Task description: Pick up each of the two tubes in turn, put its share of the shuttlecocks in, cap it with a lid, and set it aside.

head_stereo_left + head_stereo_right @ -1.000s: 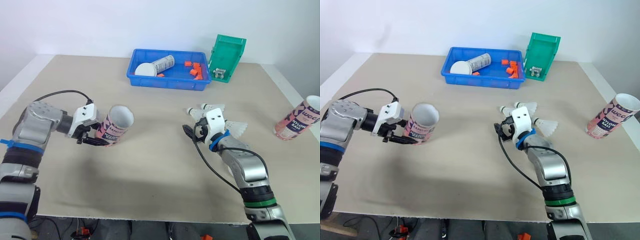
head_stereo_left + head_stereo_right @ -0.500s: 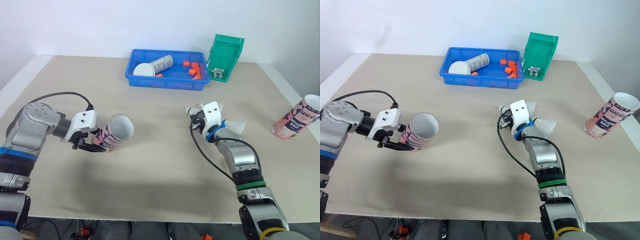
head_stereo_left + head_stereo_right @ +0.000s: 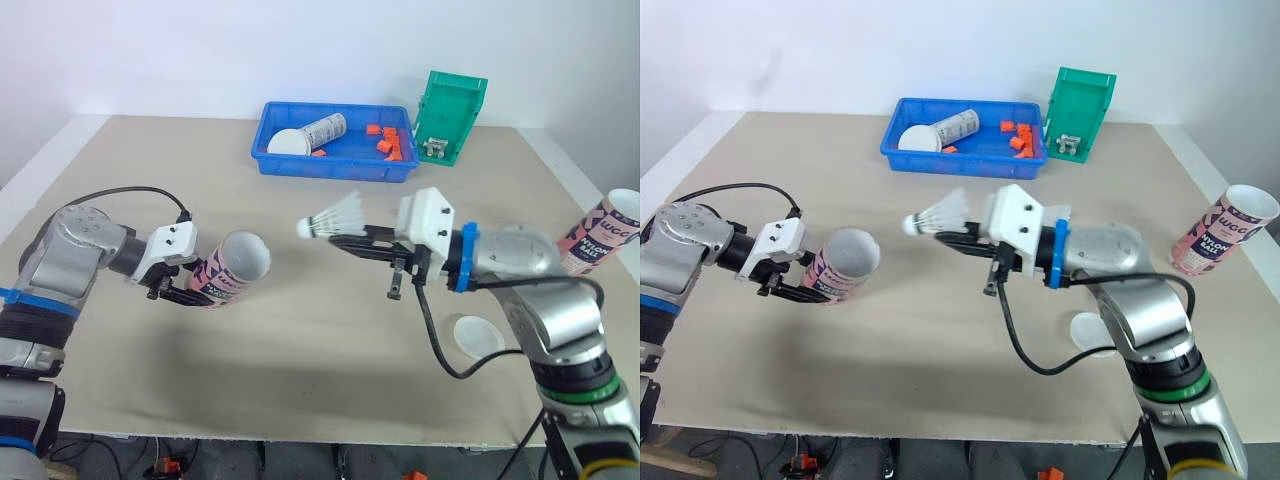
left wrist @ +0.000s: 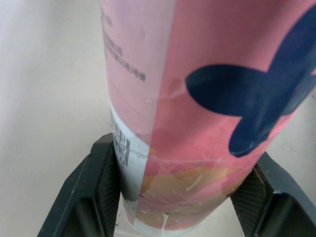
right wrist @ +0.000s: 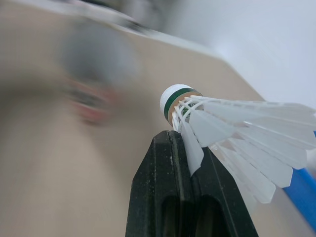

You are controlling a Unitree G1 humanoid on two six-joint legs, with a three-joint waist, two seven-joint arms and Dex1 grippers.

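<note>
R pincer (image 3: pixel 352 238) was pinching a shuttlecock (image 3: pixel 335 217) by its feathers, cork end fwd, over the table (image 3: pixel 300 350) & apart from the tube (image 3: pixel 238 267), which L pincer (image 3: pixel 185 293) clamped near its base, tilted w/ mouth toward it, prob. for an easy slide-in.

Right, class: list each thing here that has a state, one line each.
left gripper: shut on held tube
held tube: uncapped, tilted
right gripper: shut on shuttlecock
shuttlecock: gripped by its feathers, above the table
second tube: uncapped, on the table
lid: loose on the table
</note>
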